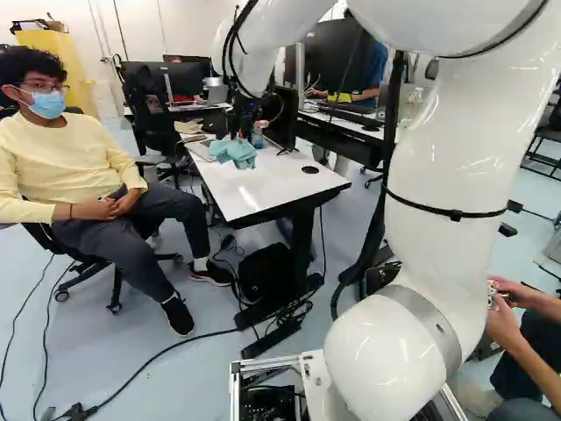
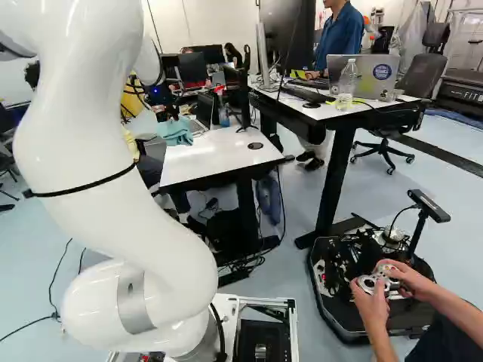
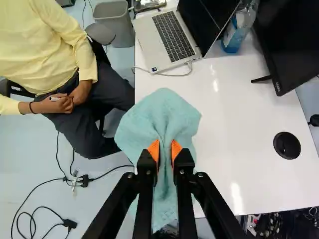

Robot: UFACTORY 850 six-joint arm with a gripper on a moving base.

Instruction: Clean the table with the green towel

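- In the upper middle of the left base view, the gripper (image 1: 241,132) is clamping a bunched ridge of the green towel (image 3: 162,112) between its two orange pads (image 3: 153,151).
- The green towel is spreading out ahead of the pads and trailing under the fingers, overlapping one side edge of the white table (image 3: 239,149); whether it is touching the tabletop, I cannot tell.
- A round black grommet (image 3: 287,145) is sitting in the tabletop, well apart from the cloth.
- Ahead of the towel, an open laptop (image 3: 158,42) is resting on the table, carrying a small sticker (image 3: 154,69) near its corner.
- Behind its screen, a bottle (image 3: 238,30) is standing and wearing a label.
- Beside the bottle, a black monitor (image 3: 291,45) is showing pale lettering along its frame.
- At the upper right of the right base view, a grey laptop (image 2: 362,69) is displaying a round blue sticker (image 2: 382,72) on its lid, a clear bottle (image 2: 347,84) standing beside it.
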